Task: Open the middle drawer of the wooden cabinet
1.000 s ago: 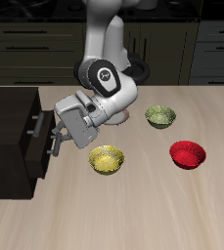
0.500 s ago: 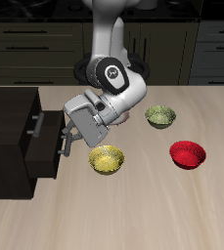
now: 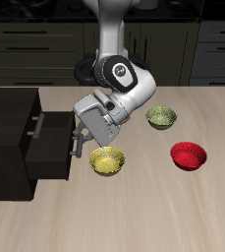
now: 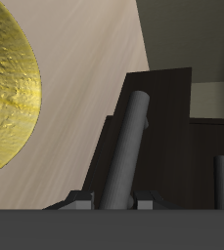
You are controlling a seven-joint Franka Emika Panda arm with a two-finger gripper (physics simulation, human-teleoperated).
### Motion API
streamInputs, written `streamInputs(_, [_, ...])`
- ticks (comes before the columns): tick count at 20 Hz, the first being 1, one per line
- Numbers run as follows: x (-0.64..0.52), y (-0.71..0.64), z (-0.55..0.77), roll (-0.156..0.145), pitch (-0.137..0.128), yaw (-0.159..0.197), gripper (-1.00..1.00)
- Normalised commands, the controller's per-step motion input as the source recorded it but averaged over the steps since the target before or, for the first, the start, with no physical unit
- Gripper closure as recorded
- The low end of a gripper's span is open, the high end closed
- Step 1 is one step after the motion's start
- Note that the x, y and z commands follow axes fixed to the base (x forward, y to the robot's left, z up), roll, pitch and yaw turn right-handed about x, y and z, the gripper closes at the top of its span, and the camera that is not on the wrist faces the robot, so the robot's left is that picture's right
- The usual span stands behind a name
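A: So, from the exterior view, where do you stand? The wooden cabinet sits at the tabletop's edge, and the middle drawer juts out of its front toward the bowls.

B: Your hand is right at that drawer's front. Watch the yellow bowl: it lies just beside the drawer's path, so pulling much farther could push the drawer front or your wrist into it and shove it along.

A: And the wrist view?

B: You see the grey handle running between 2 fingertips, close to both. I cannot tell whether they pinch it or merely bracket it. If the grip is loose, a pull could slide off the bar's end and leave the drawer short. The yellow bowl looms large nearby, so keep your pull straight along the drawer's line.
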Motion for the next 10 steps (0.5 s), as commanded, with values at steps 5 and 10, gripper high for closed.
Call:
streamInputs(5, [0.00, 0.35, -0.02, 0.042, 0.026, -0.010, 1.00])
streamInputs(10, [0.03, 0.32, -0.02, 0.035, 0.032, -0.020, 1.00])
